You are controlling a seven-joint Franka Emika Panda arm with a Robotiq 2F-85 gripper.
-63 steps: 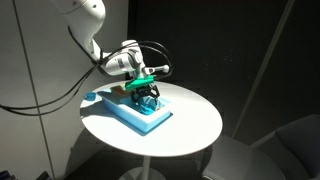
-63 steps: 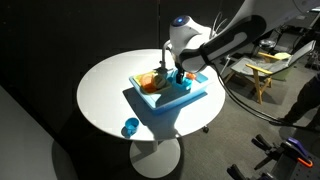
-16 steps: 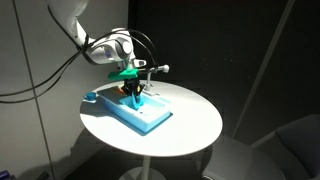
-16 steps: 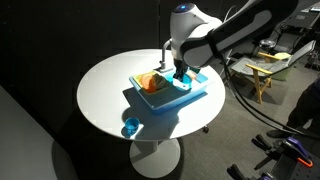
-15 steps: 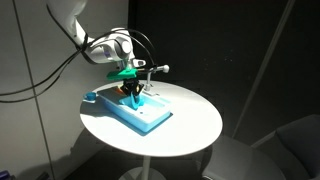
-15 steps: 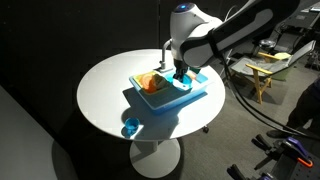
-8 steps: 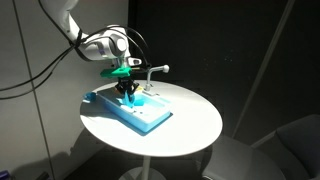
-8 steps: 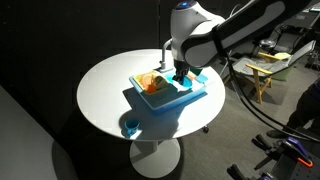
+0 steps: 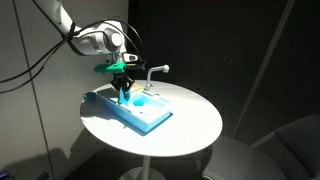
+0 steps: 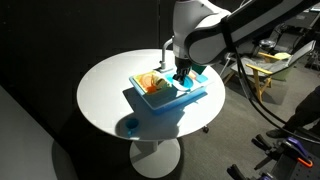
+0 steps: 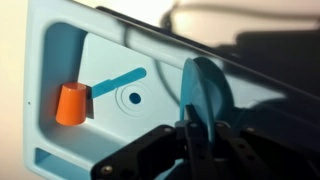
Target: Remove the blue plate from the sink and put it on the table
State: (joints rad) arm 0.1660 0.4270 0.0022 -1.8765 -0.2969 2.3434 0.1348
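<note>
The pincer (image 11: 207, 142) is clamped on the blue plate (image 11: 205, 92), holding it on edge by its rim so that the disc stands upright between the two fingers in the wrist view. Compared with a few seconds ago, when the pincer was down low inside the sink (image 9: 140, 117), the arm has risen and drifted toward the end of the sink away from the faucet (image 9: 152, 72). In both exterior views the pincer (image 9: 123, 90) (image 10: 181, 76) now hangs just above the sink rather than in it. The plate has therefore left the basin floor: the wrist view shows bare basin and the drain ring below it, with a small orange piece (image 11: 72, 103) and a blue utensil beside it at the far side of the basin. The plate is lifted but still over the sink, not yet beyond its rim. In my judgement the pick is done and the carry is what remains: the plate must travel sideways past the sink's edge to open table (image 9: 190, 128) beside the sink, then come down and be let go. Because the grasp is on a thin rim, the plate could swing or slip during the carry, so a slow sideways move seems wise.
</note>
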